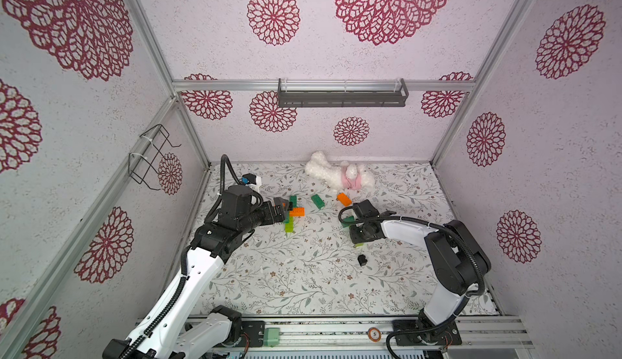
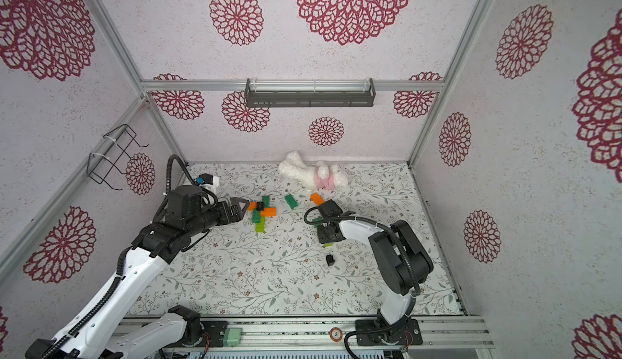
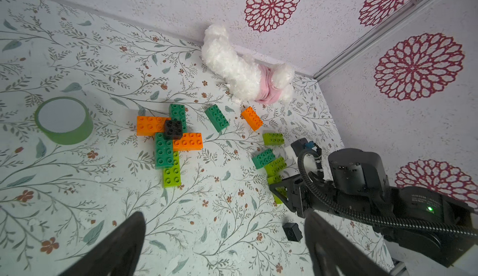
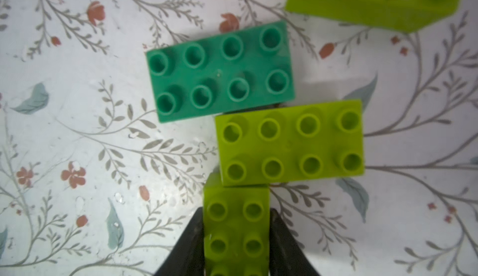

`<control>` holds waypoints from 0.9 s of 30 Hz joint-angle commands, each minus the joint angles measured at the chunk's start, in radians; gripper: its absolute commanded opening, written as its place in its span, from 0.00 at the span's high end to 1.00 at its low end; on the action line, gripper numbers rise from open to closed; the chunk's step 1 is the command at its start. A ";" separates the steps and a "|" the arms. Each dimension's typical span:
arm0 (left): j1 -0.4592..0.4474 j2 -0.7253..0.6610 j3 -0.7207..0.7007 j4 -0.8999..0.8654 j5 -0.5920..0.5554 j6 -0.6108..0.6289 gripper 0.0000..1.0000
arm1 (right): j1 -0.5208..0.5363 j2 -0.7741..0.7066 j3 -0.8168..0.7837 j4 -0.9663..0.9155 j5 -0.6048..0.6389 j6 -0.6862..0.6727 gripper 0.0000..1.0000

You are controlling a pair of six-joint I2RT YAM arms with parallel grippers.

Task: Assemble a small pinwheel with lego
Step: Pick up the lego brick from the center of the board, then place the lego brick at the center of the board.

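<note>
The right pincer [image 4: 236, 216] is clamped on the 2 long sides of a lime green brick [image 4: 235, 238], which touches a neighbouring lime brick [image 4: 291, 142] on the surface [image 4: 77, 106]. The left pincer [image 3: 225, 214] is spread wide and empty, near the half-built pinwheel [image 3: 170, 137].

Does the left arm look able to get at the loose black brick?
Probably yes: the black brick lies alone and uncovered, the left hand is open, and the right hand, closed on a lime brick, stands apart from it.
</note>
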 commanded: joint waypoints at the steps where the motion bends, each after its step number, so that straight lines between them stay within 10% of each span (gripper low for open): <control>1: 0.008 -0.043 -0.003 -0.045 0.001 0.062 0.03 | 0.035 0.006 0.035 -0.035 0.064 0.054 0.72; 27: 0.006 -0.263 -0.214 -0.032 0.087 -0.012 0.03 | 0.430 -0.127 -0.097 -0.054 0.230 0.583 0.75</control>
